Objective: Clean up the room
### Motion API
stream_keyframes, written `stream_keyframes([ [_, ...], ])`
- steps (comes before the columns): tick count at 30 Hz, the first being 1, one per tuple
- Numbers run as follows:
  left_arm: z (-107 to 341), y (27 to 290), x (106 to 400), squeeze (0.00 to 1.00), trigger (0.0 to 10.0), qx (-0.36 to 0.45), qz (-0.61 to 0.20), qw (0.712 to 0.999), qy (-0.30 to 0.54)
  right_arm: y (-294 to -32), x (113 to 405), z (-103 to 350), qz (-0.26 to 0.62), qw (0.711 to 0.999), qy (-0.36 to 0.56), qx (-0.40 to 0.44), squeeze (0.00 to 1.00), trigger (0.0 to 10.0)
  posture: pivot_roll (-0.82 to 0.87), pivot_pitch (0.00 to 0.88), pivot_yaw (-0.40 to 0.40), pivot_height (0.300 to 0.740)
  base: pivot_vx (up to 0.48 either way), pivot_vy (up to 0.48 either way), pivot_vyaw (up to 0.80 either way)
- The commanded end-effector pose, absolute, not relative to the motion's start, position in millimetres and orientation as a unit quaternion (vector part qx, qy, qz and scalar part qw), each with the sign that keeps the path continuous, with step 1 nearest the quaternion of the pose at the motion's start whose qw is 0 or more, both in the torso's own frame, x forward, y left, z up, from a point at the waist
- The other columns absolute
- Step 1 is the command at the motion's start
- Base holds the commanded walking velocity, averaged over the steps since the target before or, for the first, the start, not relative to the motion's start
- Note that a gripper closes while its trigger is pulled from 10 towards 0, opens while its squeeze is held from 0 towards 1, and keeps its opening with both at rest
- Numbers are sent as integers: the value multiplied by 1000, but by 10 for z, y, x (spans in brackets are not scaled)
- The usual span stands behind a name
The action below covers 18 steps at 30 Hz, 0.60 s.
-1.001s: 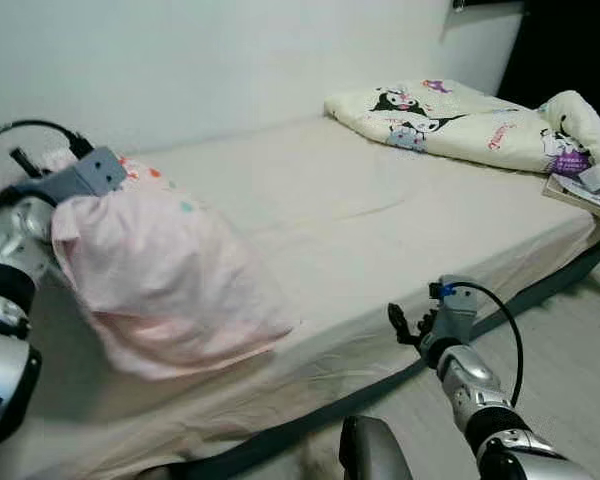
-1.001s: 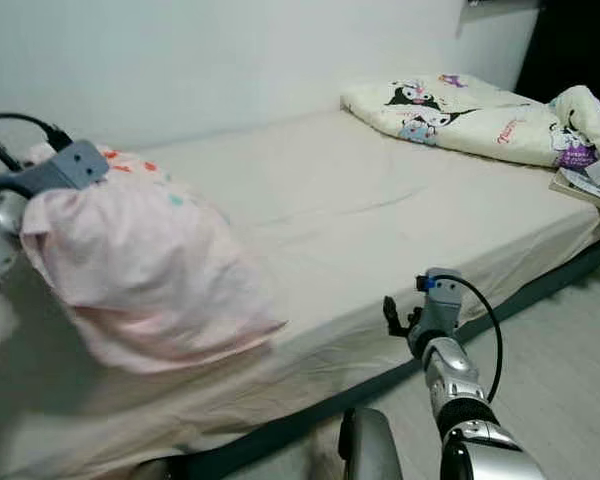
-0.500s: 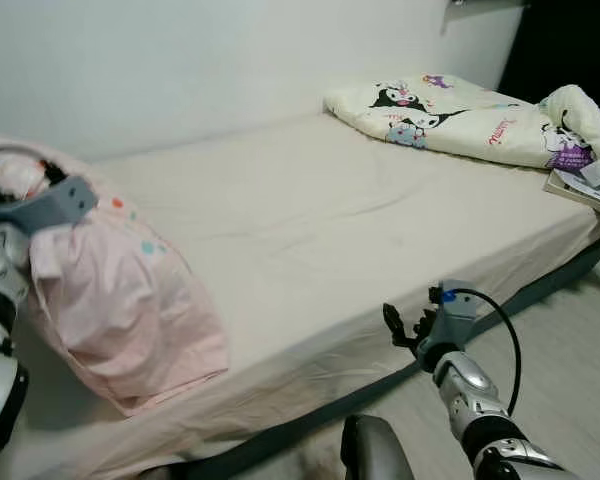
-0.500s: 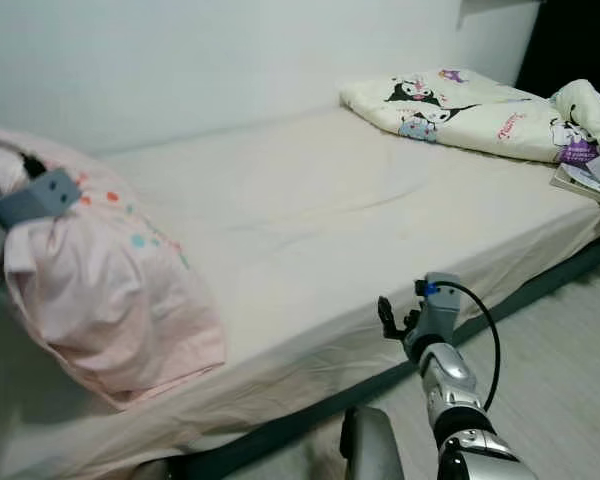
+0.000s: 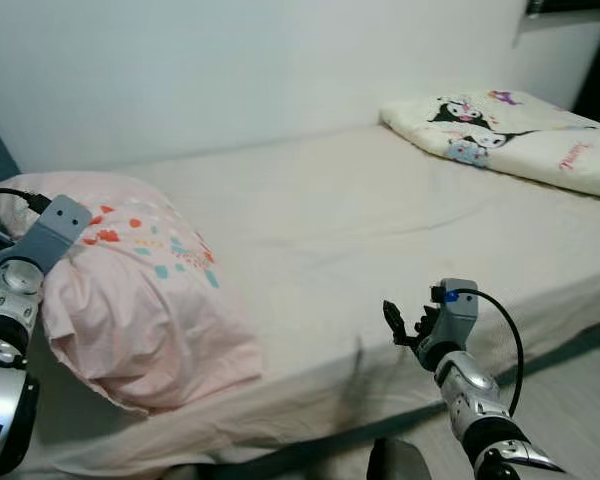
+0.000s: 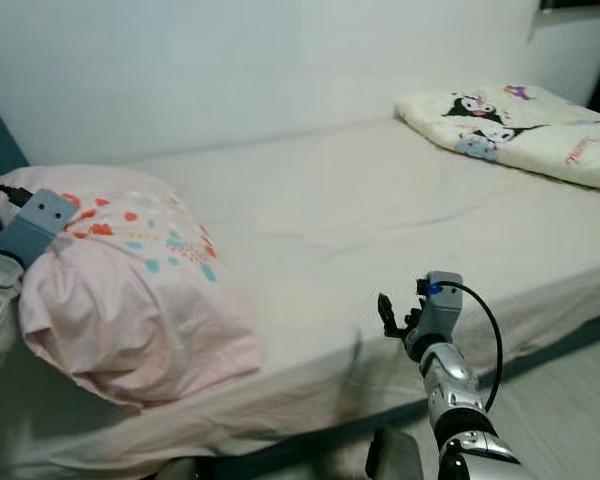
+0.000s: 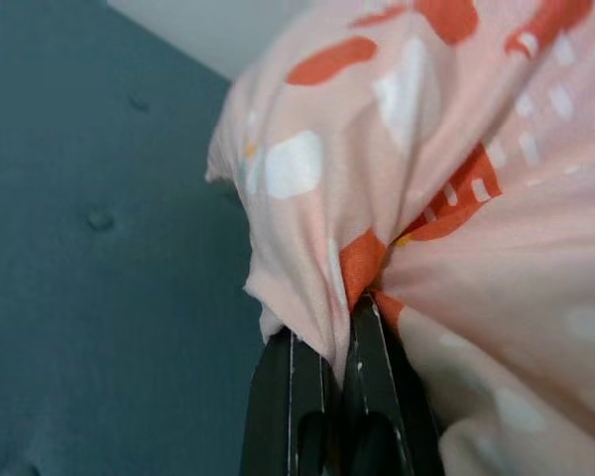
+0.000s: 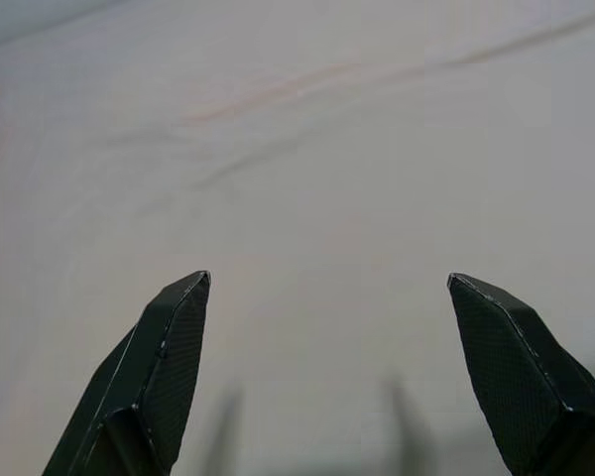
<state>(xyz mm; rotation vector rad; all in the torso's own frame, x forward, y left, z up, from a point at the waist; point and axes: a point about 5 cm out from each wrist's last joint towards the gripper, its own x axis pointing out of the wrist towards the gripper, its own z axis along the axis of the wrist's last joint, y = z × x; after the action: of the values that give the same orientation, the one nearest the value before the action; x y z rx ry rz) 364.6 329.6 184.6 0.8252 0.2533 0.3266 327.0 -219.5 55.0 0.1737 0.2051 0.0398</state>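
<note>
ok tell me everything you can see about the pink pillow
The pink pillow is soft, pale pink fabric with red, orange and teal spots near its top. It lies plump and creased on the cream sheet of the bed, at the end by the blue headboard. The left gripper is shut on a bunched fold at its corner.

Soft, even room light, fairly bright, with no glare. The pillow (image 5: 140,285) throws a faint shadow on the near bed (image 5: 380,220) edge. Head views are slightly soft. The left wrist view is blurred up close; the left side goes dark.
</note>
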Motion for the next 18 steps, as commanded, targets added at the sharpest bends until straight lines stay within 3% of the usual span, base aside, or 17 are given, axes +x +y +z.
stream_keyframes([
  [1, 2036, 3255, 3708, 0, 10000, 394, 169, 900, 76, -2187, 3264, 551, 11, 991, 94, 94, 0, 10000, -82, 0, 11, 400, 0, 0, 800],
  [5, 2120, 3171, 3769, 0, 10000, 418, 173, 890, 57, -2210, 3265, 560, 8, 992, 94, 88, 0, 10000, -88, 0, 14, 400, 0, 0, 800],
  [14, 1931, 3266, 3684, 0, 10000, 408, 197, 886, 100, -2205, 3250, 534, 6, 992, 99, 84, 0, 10000, -87, 0, 14, 400, 0, 0, 800],
  [18, 1728, 3269, 3619, 0, 10000, 382, 189, 896, 124, -2210, 3233, 492, -7, 989, 112, 92, 0, 10000, -82, 0, 11, 400, 0, 0, 0],
])
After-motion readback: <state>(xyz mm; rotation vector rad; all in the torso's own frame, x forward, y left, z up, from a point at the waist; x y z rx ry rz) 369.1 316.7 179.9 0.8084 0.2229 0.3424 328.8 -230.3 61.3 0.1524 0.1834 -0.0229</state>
